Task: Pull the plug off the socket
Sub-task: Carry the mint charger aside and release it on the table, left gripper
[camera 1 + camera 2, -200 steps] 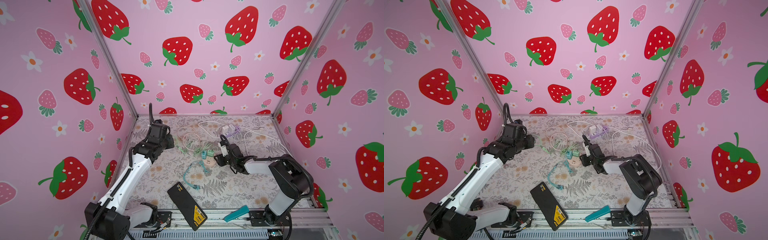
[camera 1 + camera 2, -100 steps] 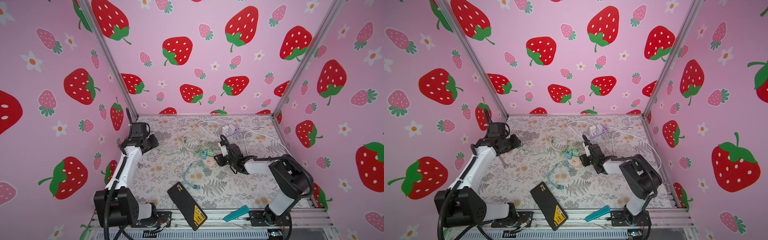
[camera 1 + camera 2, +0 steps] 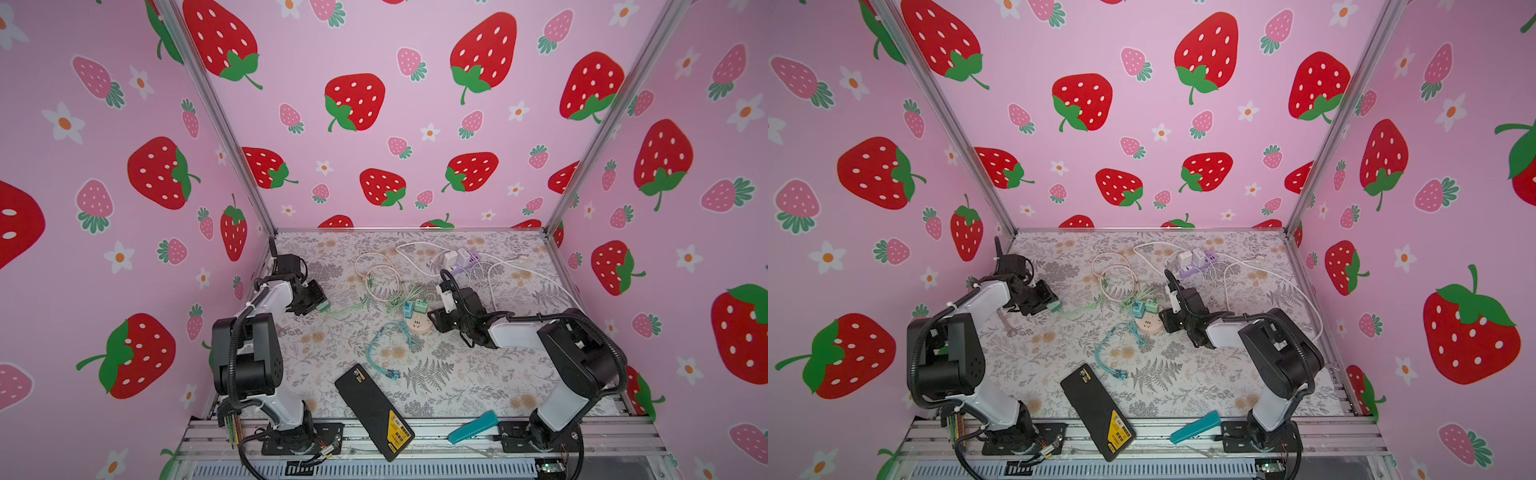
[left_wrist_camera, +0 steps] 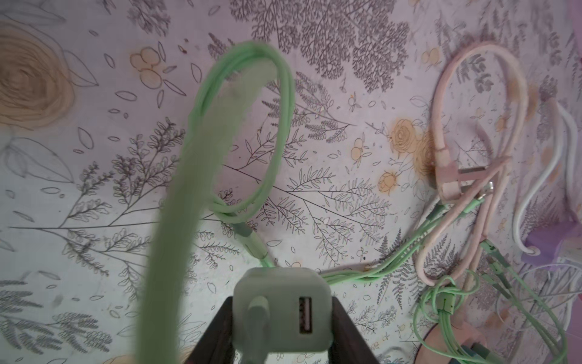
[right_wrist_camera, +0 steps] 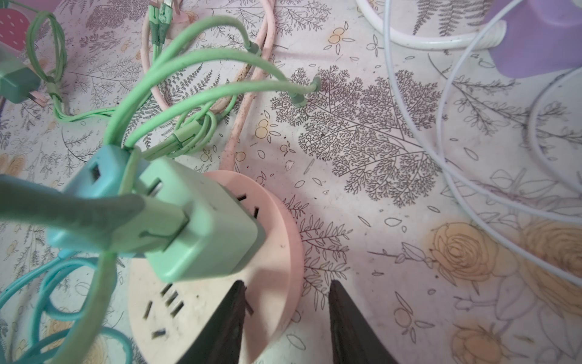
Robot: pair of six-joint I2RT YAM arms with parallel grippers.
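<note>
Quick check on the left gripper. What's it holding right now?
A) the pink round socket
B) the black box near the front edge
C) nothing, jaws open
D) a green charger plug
D: in the left wrist view the left gripper is shut on the green charger plug, and in a top view that plug sits well clear of the pink socket.

The left arm (image 3: 268, 299) is folded close to its base, and the left gripper (image 4: 282, 327) is clamped on a green plug (image 4: 277, 293). The right arm (image 3: 515, 334) is stretched toward the middle; the right gripper (image 5: 286, 315) is lowered, jaws set slightly apart.
</note>
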